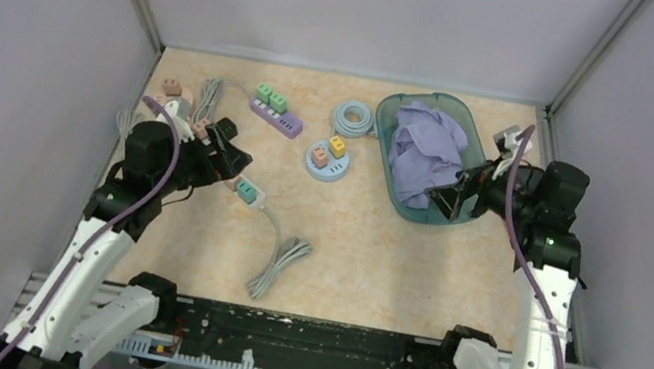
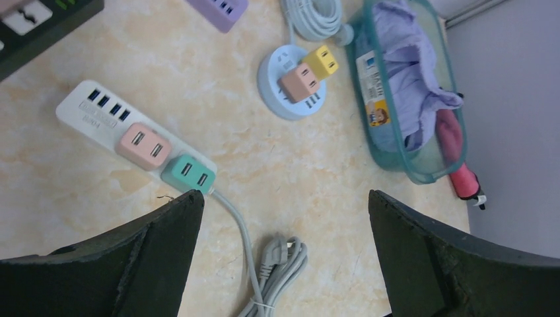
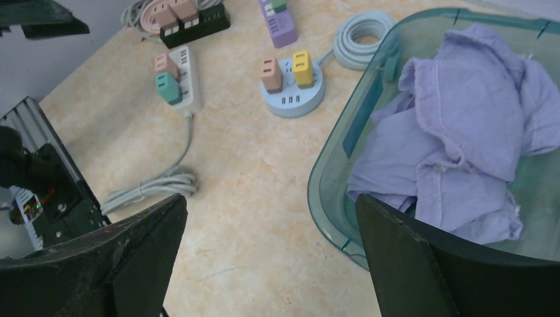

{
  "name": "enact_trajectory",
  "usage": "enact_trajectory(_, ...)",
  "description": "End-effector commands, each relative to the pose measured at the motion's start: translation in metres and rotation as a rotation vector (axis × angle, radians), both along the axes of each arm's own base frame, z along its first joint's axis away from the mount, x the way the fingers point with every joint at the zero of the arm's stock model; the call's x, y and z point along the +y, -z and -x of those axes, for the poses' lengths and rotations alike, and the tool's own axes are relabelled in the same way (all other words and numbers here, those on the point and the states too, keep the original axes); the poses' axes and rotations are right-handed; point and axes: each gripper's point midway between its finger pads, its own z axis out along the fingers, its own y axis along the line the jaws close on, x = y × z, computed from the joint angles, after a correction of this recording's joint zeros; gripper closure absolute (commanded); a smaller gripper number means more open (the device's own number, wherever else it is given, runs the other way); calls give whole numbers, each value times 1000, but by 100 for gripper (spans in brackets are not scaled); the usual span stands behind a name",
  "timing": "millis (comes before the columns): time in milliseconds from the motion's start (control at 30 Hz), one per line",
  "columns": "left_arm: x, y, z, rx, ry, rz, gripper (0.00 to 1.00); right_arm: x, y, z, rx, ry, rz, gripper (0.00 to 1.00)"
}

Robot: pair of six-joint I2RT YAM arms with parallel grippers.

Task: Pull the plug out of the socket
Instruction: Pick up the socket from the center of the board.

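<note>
Teal plug (image 2: 187, 174) seated beside pink plug (image 2: 140, 145) on white strip (image 2: 92, 109), left of centre in left wrist view, left gripper (image 2: 282, 201) near it, fingers apart, right gripper (image 3: 269, 201) likewise spread, by basket (image 3: 360, 112) at right

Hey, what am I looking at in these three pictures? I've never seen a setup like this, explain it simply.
This is a robot: a left arm and a right arm bolted at the near edge of a table. The wide picture looks down from above and behind; the other two come from a camera on each wrist, so the dark wedges at the bottom are that arm's own fingers. On the table lie a white power strip with a pink plug and a teal plug, a purple strip, a black strip, a round blue socket, a coiled cable and a teal basket of purple cloth. The left gripper and right gripper are both open, holding nothing.
</note>
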Motion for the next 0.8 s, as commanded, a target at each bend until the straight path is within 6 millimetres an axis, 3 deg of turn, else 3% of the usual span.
enact_trajectory(0,16,37,-9,157,-147,12,0,8,18,6,-72,-103,38,1)
enact_trajectory(333,45,111,-20,500,-463,-13,0,5,84,11,-11,-112,67,1)
enact_trajectory(767,46,179,-52,770,-476,-206,0,-1,89,10,-24,-90,119,1)
